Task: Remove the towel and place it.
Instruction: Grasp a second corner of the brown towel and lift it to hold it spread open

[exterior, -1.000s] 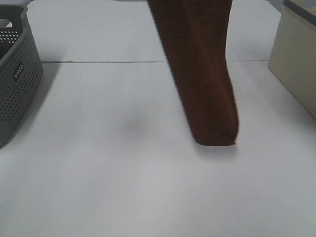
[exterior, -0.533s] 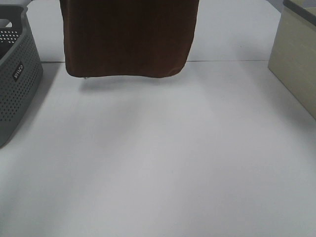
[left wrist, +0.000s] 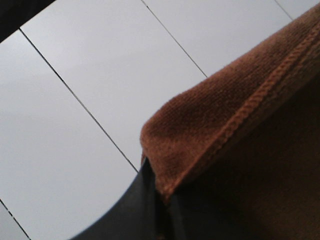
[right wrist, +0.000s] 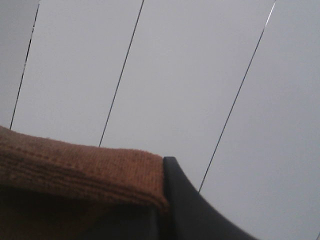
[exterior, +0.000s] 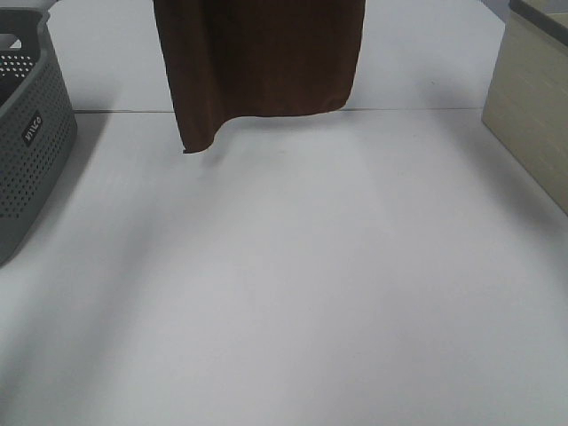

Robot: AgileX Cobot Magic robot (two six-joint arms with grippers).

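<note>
Two grippers are pinching the towel [exterior: 257,62] tight: the left gripper [left wrist: 159,196] is squeezing one top corner, the right gripper [right wrist: 162,212] the other. It is hanging in the air over the far table [exterior: 284,293], between the basket [exterior: 31,151] and box [exterior: 532,115]. One bottom corner is drooping lower, so it may be landing first and bunching up.
</note>
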